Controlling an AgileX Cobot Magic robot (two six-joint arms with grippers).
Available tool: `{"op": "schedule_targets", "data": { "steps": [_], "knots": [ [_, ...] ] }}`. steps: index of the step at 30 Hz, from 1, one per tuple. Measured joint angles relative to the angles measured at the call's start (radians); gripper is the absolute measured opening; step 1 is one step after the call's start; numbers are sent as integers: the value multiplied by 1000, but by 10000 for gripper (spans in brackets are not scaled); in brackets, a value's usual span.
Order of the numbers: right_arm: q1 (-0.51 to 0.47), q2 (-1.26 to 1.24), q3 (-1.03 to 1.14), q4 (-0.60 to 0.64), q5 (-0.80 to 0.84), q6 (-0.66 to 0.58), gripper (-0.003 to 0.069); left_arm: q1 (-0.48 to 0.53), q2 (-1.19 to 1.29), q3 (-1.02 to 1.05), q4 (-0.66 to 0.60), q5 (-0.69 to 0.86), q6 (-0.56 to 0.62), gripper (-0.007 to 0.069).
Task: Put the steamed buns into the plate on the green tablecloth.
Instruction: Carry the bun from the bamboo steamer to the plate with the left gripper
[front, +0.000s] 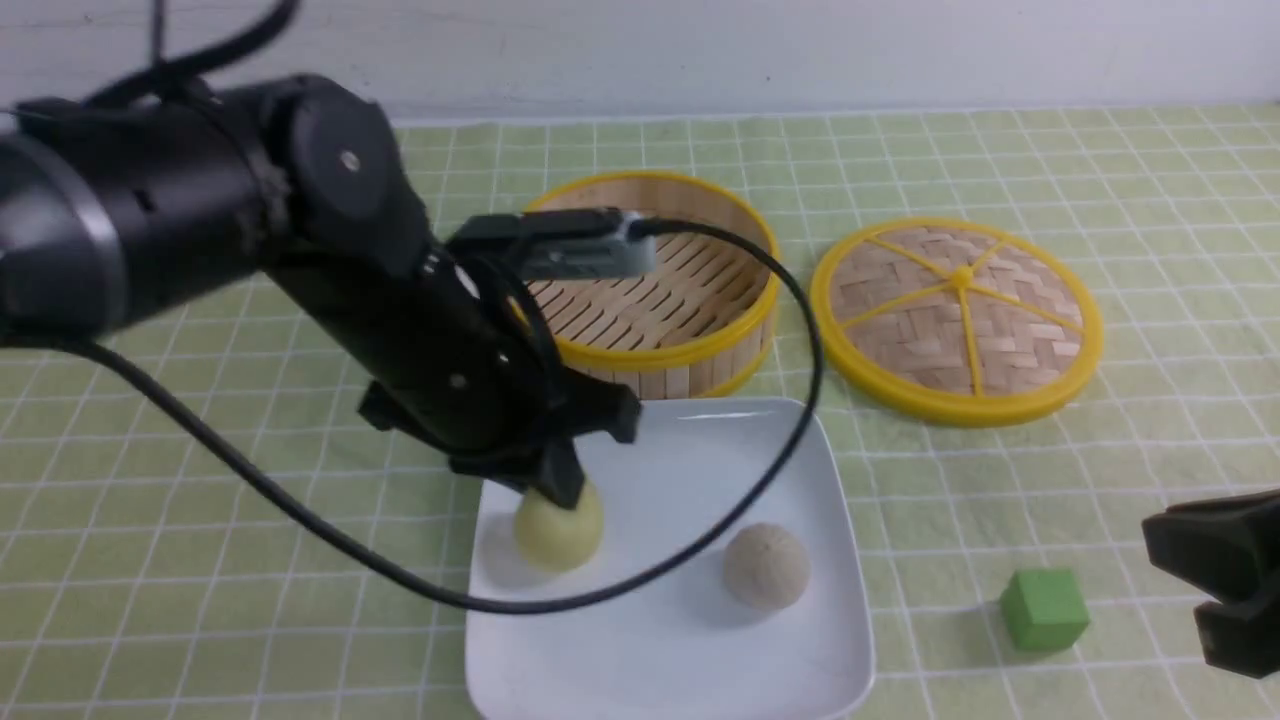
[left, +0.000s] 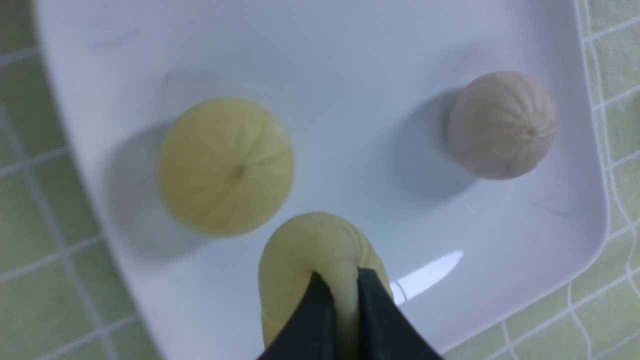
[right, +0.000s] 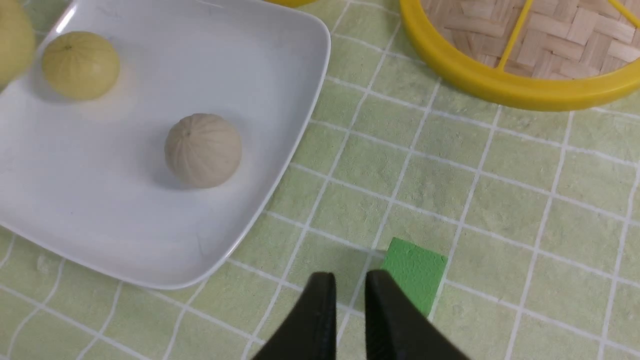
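Two buns (front: 766, 566) on plate (front: 660, 650); basket (front: 660, 355) behind plate, lid (front: 958, 320) right of basket, cube (front: 1044, 608) front-right.

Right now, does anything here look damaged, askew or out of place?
The yellow bun in the left gripper is squashed out of round between the jaws over the plate. A green cube sits stray on the cloth.

You've got nothing readable here, honestly: no print, brand or number shows on the plate (front: 700, 650), the steamer basket (front: 660, 352), the lid (front: 960, 320) or the green cube (front: 1043, 608).
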Motion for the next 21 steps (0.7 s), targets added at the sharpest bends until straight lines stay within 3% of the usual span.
{"op": "schedule_targets", "data": {
  "steps": [7,12,14,15,16,17,20,21],
  "knots": [
    [0,0,0,0,2,0,118,-43,121,-9,-13,-259,0,42],
    [0,0,0,4,6,0,120,-43,194,-9,-22,-334,0,120],
    [0,-2,0,13,27,0,120,-43,222,-9,-27,-359,0,207],
    [0,-4,0,14,29,0,120,-43,222,-9,-27,-360,0,215],
    [0,-16,-2,19,55,0,116,-42,222,-10,-27,-365,0,283],
    [0,-19,-3,20,59,0,116,-42,222,-10,-27,-365,0,290],
    [0,-72,-60,22,149,0,59,-33,188,-11,-25,-362,0,416],
    [0,-75,-65,22,149,0,55,-33,185,-11,-22,-362,0,421]
  ]
}}
